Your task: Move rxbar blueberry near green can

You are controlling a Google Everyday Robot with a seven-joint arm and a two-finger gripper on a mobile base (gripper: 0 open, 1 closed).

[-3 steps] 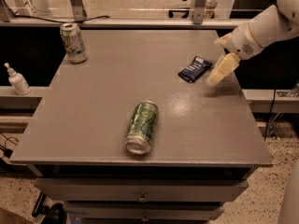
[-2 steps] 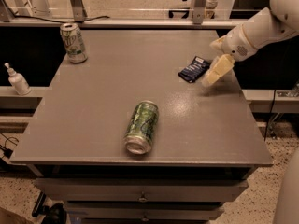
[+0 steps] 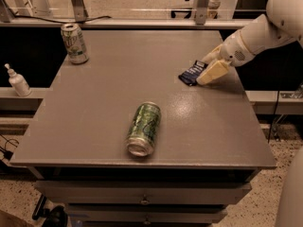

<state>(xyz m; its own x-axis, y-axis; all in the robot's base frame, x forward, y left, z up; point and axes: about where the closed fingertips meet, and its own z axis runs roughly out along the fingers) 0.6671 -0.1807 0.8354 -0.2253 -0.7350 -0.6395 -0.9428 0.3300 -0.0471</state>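
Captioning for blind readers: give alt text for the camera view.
A cream gripper sits at a flat navy-blue snack-bar wrapper near the grey table's right edge. A green drink can lies on its side near the front; a whitish can stands back left.

rxbar blueberry (image 3: pixel 190 74): navy, lying flat far right, with the gripper (image 3: pixel 203 71) closing around its right end, jaws apart
green can (image 3: pixel 143 128): lying sideways, front-centre

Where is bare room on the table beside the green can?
The table is bare left and right of the lying green can, also behind it toward the whitish can. Crowded only far right, where the gripper is at the rxbar blueberry.
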